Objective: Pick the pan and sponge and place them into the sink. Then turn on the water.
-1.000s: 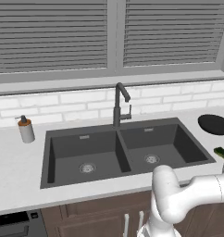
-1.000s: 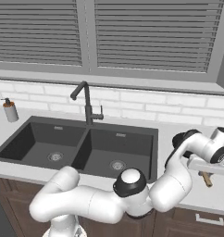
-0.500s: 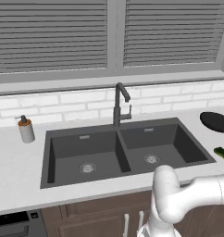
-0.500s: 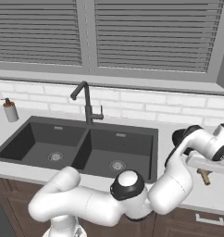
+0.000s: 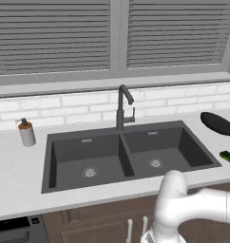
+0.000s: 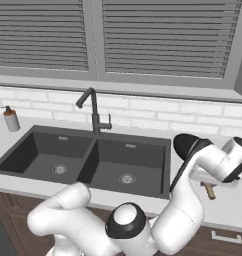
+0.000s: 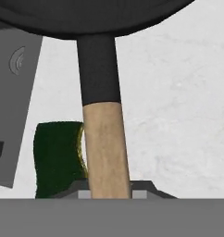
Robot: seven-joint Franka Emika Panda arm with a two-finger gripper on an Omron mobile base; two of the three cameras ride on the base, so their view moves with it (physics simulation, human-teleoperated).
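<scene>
round black pan, wooden handle in shut jaws; green sponge beside.

My two-finger gripper ends up shut tight on the wooden end of the thin handle of the round black frying pan, jaws a touch closer than a second ago. In the right base view my white wrist sits slightly further left than before. In the left base view the pan shifts a little.
</scene>
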